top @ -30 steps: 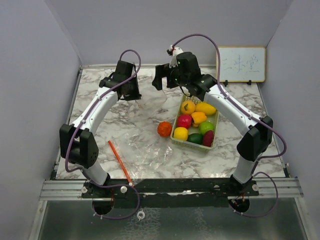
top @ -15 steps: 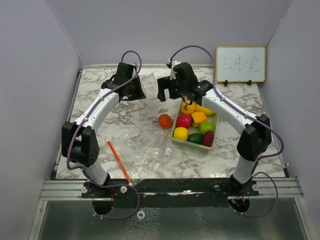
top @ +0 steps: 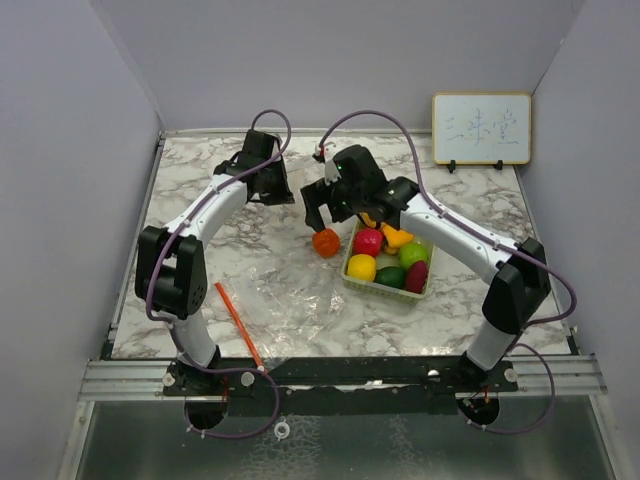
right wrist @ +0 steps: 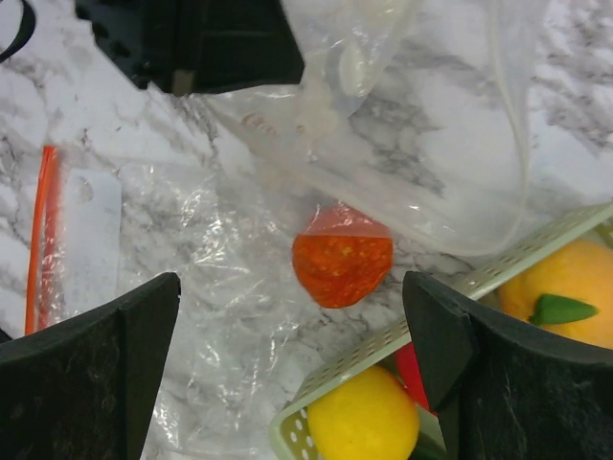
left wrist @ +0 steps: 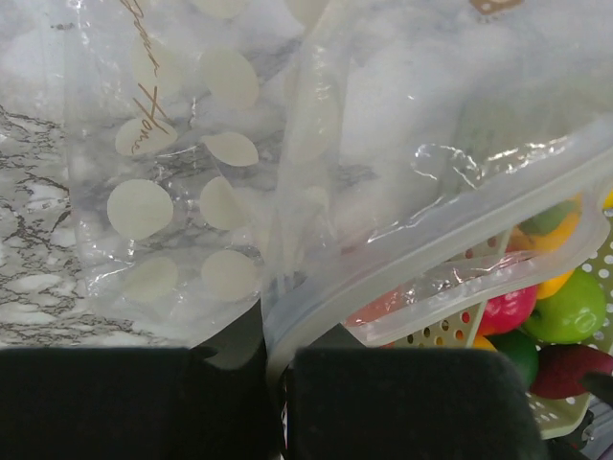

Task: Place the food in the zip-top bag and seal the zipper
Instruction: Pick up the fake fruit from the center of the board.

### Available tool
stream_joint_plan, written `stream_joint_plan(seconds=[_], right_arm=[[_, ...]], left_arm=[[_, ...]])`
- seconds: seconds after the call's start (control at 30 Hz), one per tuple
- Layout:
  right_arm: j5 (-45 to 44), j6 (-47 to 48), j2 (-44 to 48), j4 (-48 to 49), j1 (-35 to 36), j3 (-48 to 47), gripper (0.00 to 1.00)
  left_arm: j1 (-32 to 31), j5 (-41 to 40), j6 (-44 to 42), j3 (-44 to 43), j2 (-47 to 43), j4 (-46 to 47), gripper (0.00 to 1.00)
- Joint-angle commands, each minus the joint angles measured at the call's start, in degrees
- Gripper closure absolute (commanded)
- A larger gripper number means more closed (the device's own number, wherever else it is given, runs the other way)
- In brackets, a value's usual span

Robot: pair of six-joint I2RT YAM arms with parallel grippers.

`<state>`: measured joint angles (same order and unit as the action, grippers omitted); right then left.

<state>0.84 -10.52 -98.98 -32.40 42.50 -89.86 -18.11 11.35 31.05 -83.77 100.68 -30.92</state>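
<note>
Plainly the job is at an early stage. Nearly all the food (top: 369,241) sits heaped in the basket (right wrist: 378,350), glossy little pieces in yellow, red, green and dark red. Only one orange piece (right wrist: 342,257) lies outside it, just beside the basket's wall on crumpled clear plastic. Its top edge is veiled by the hanging lip of the bag (left wrist: 192,192), and I cannot tell whether it is inside any bag. The right tool (right wrist: 292,316) hovers above that orange piece with its fingers spread wide, one on each side, holding nothing. The left tool (left wrist: 278,359) is clamped on the bag's rim by the zip track, lifting the mouth off the counter (top: 480,180). The bag is clear with pale round dots. As I judge it, every piece has yet to be loaded and the zipper pressed closed. Nearer the arms' bases, flat plastic with an orange strip (top: 240,325) lies on the counter.
</note>
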Motion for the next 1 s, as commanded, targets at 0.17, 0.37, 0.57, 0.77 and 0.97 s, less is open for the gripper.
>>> stream_joint_plan(seconds=[0.17,0.37,0.57,0.77,0.97], right_arm=[[1.4,-5.9,-6.9,1.7,0.8,3.8,0.0],[-2.1,-6.9,-13.9,2.4,0.8,0.8,0.0],[-2.7,-7.8,-16.7,1.6,0.8,0.0,0.12],[-2.9,-7.9,-13.0,0.5,0.8,1.4,0.66],[-1.6,-6.0,-5.4,0.4,0.7,0.1,0.75]], left_arm=[[0.1,1.5,-1.2,-4.2,3.6,0.6,1.0],[0.0,1.8,-1.4,-4.9,4.3,0.2,1.0],[0.1,1.9,-1.2,-4.5,4.0,0.3,1.0],[0.2,1.8,-1.3,-3.7,3.8,0.4,1.0],[0.2,1.8,-1.2,-2.9,3.9,0.5,1.0]])
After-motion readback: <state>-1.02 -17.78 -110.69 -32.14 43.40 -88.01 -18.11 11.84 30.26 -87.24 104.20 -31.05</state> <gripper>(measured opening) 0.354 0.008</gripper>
